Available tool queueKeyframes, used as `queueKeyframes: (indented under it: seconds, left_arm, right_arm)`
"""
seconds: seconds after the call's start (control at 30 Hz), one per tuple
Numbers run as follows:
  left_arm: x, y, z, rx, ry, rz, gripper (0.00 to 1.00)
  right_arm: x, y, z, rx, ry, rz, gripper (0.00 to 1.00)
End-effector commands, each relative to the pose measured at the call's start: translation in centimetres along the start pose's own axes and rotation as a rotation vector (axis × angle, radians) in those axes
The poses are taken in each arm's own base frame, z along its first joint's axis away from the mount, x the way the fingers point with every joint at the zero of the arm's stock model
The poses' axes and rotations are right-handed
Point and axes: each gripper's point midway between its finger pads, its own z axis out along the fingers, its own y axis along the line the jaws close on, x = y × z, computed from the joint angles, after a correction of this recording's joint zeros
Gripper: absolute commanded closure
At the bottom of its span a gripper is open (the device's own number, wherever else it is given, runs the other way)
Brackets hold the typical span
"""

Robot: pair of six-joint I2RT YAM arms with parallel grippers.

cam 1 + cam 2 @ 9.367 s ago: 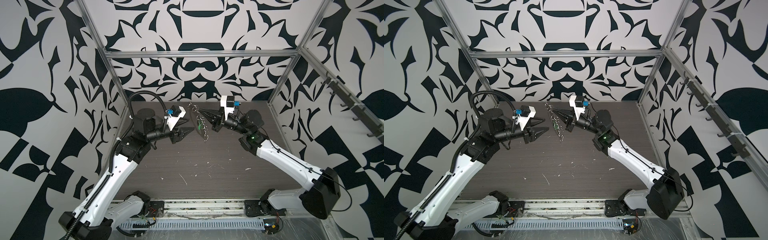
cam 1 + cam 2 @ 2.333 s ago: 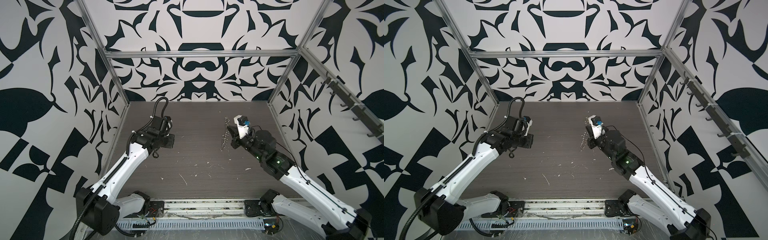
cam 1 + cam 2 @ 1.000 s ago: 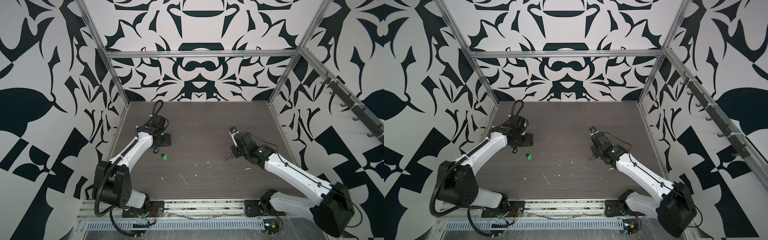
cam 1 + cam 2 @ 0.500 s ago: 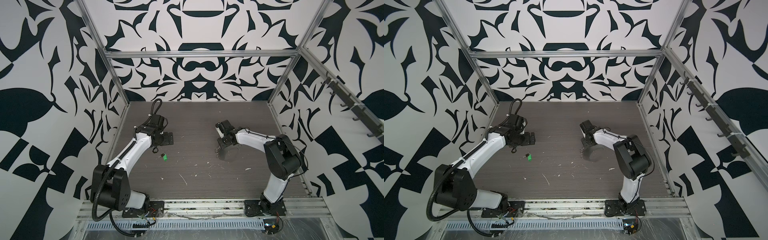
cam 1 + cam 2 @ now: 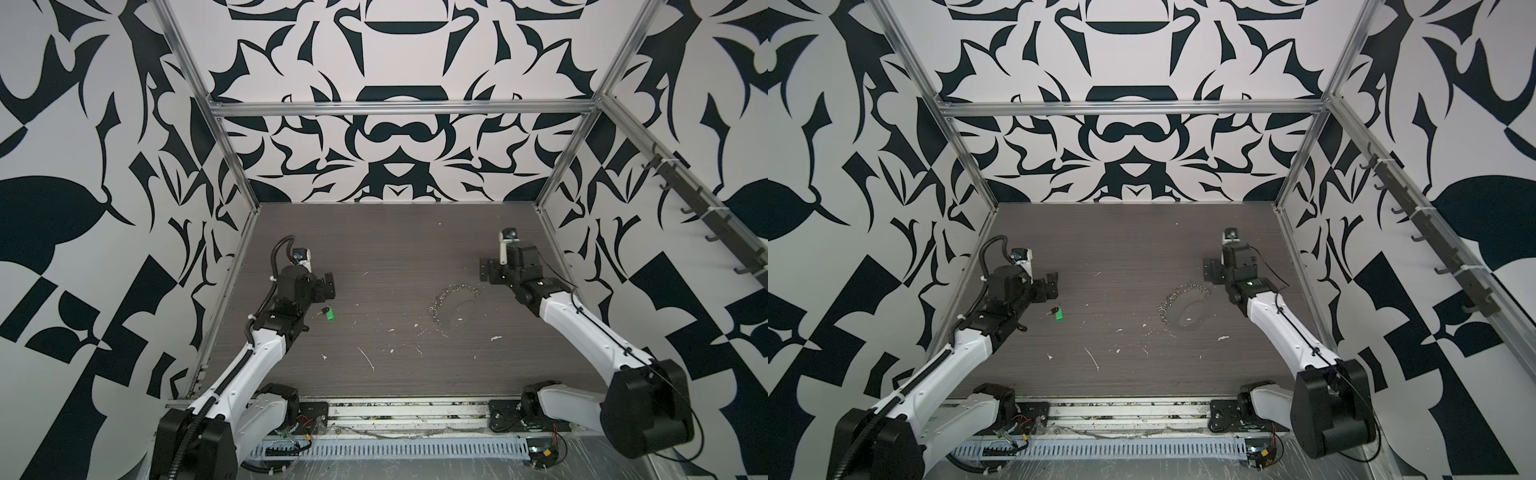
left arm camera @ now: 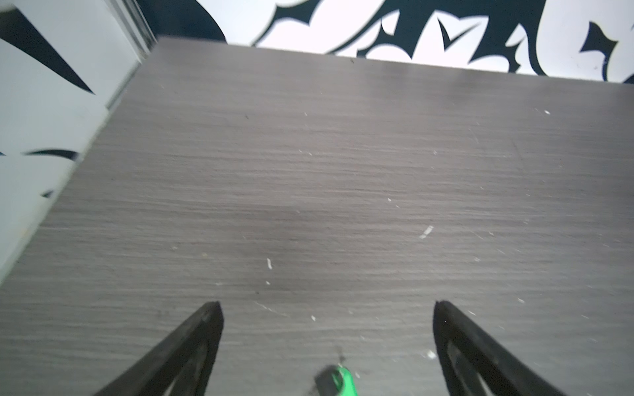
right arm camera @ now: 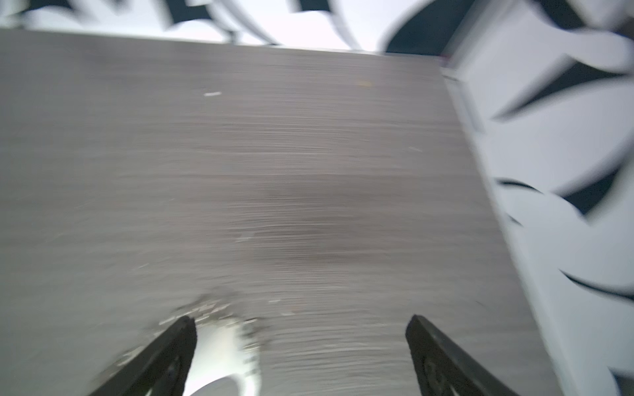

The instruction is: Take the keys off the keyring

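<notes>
Left gripper (image 6: 327,305): jaws wide apart, clamped on nothing; bare table (image 5: 395,249) between the tips. Sits at roughly 9 o'clock of the table centre in both top views.

Key (image 5: 328,313) with green tag: lies flat on the table at about 6 o'clock of the left gripper, just beside it and touching neither finger. Dark metal end points to 10 o'clock, green tag to 4 o'clock. Shows in the left wrist view (image 6: 338,380) as a green and dark shape between the two black fingers, cut off by the frame edge.

Right gripper (image 7: 302,319): jaws likewise wide apart, clamped on nothing. Sits at about 2 o'clock of the table centre in both top views.

Keyring (image 5: 453,301): lies on the table at about 3 o'clock of the centre and 8 o'clock of the right gripper, near it. Row of small silver rings curves from a 1 o'clock end round to a 7 o'clock end; pale loop itself hard to make out. Right wrist view heavily blurred: pale smear (image 7: 223,336) close by one finger, contact impossible to tell there.

Key and keyring well apart, on opposite sides of the table.

Small white scraps (image 5: 368,359) scattered toward 6 o'clock
</notes>
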Motion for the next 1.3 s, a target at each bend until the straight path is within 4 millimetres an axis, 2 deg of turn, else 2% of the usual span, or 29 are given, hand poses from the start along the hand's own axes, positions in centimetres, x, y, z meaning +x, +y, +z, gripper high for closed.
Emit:
queueKeyframes:
  seconds: [0.0, 0.1, 0.23, 0.37, 0.43, 0.57, 0.7, 0.87, 0.93, 0.97, 1.03, 1.07, 1.1, 1.27]
  left_arm:
    - [-5.1, 1.8, -0.5, -0.089, -0.243, 0.026, 0.01]
    - [-4.9, 3.5, -0.6, -0.16, -0.301, 0.027, 0.0]
    - [-4.4, 5.2, -0.4, -0.174, -0.373, -0.005, 0.01]
    - [-3.1, 6.5, 0.5, -0.182, -0.369, -0.061, 0.01]
    - [-3.1, 7.3, 0.8, -0.208, -0.398, -0.072, 0.01]
    - [-3.0, 7.7, 1.1, -0.189, -0.381, -0.045, 0.0]
    - [-1.3, 8.6, 2.2, -0.203, -0.348, -0.064, 0.0]
    - [1.9, 8.8, 5.2, -0.183, -0.321, -0.055, 0.0]
    - [1.1, 8.8, 5.5, -0.188, -0.366, -0.035, 0.01]
    - [1.2, 9.0, 5.7, -0.199, -0.313, -0.057, 0.01]
    - [1.9, 11.3, 7.0, -0.322, -0.181, -0.146, 0.01]
    - [1.5, 11.8, 7.3, -0.357, -0.197, -0.121, 0.01]
    - [1.3, 11.4, 6.8, -0.334, -0.247, -0.118, 0.01]
    - [1.5, 11.5, 7.1, -0.328, -0.212, -0.132, 0.01]
  right_arm:
    - [0.0, -1.5, 0.7, 0.092, -0.132, 0.013, 0.01]
    - [0.3, -2.7, 0.8, 0.15, -0.265, 0.023, 0.0]
    - [1.2, -2.6, 1.4, 0.126, -0.427, 0.056, 0.0]
    - [3.0, -1.7, 3.9, 0.103, -0.417, 0.027, 0.0]
    - [2.9, -1.4, 4.5, 0.102, -0.437, 0.01, 0.0]
    - [3.0, -1.1, 5.3, 0.101, -0.365, -0.001, 0.0]
    - [3.0, -1.0, 5.8, 0.101, -0.333, -0.011, 0.0]
    - [2.9, -1.0, 5.9, 0.106, -0.327, -0.009, 0.0]
    - [2.9, -1.0, 5.9, 0.107, -0.327, -0.009, 0.0]
    - [2.9, -1.1, 5.9, 0.108, -0.327, -0.009, 0.0]
    - [2.9, -1.0, 6.0, 0.105, -0.327, -0.009, 0.0]
    - [2.9, -1.0, 5.9, 0.105, -0.326, -0.01, 0.0]
    - [2.9, -1.0, 6.0, 0.106, -0.326, -0.009, 0.0]
    - [2.9, -1.1, 5.9, 0.107, -0.328, -0.003, 0.0]
